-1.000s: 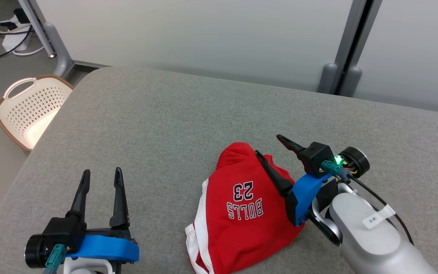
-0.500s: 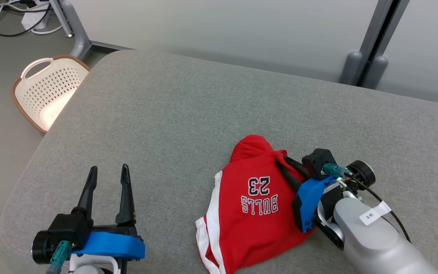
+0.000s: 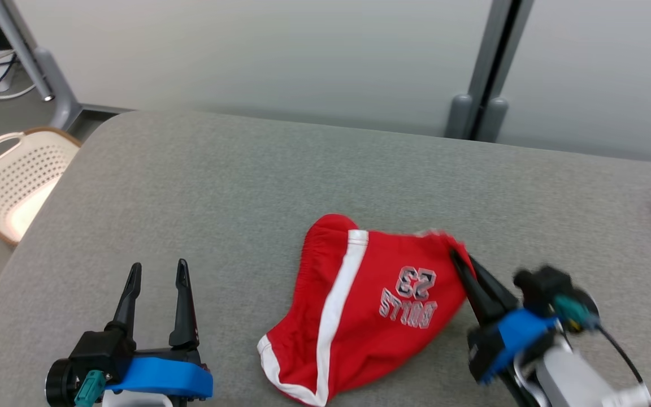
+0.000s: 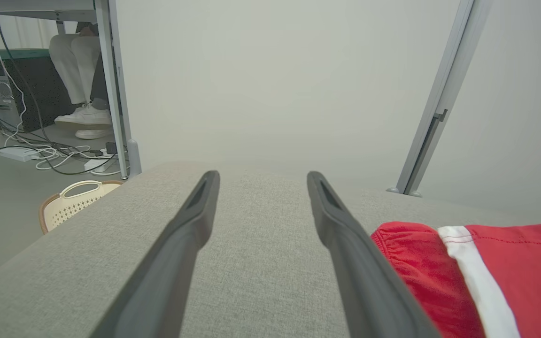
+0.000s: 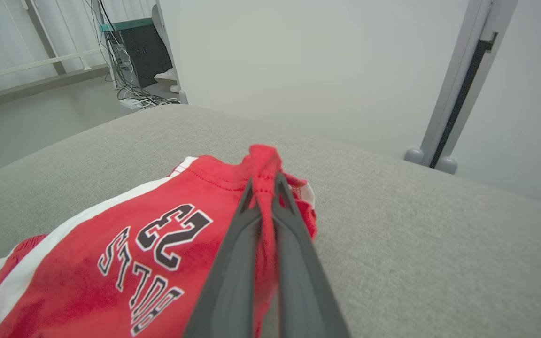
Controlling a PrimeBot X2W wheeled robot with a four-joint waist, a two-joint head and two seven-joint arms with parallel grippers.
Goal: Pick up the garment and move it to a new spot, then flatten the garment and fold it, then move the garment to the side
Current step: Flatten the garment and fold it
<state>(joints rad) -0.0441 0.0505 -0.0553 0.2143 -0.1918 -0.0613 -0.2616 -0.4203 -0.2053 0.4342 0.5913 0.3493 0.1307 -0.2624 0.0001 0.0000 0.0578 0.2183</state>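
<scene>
- Fabric first: the garment [image 3: 359, 305] is a pair of red knit shorts with a white side stripe, a gathered waistband and dark-outlined "BULLS 23" lettering. It lies rumpled on the cushion, right of centre.
- My right gripper [image 5: 263, 183] has its two long dark fingers clamped together on a bunched red fold at the shorts' edge, and the cloth puckers up past the tips.
- My left gripper [image 3: 157, 267] sits at the near left, tapered fingers spread apart, well clear of the shorts.
- The cushion [image 3: 235, 181] is grey woven cloth with rounded corners.
- A perforated cream basket [image 3: 3, 175] with a brown rim sits off its far-left corner.
</scene>
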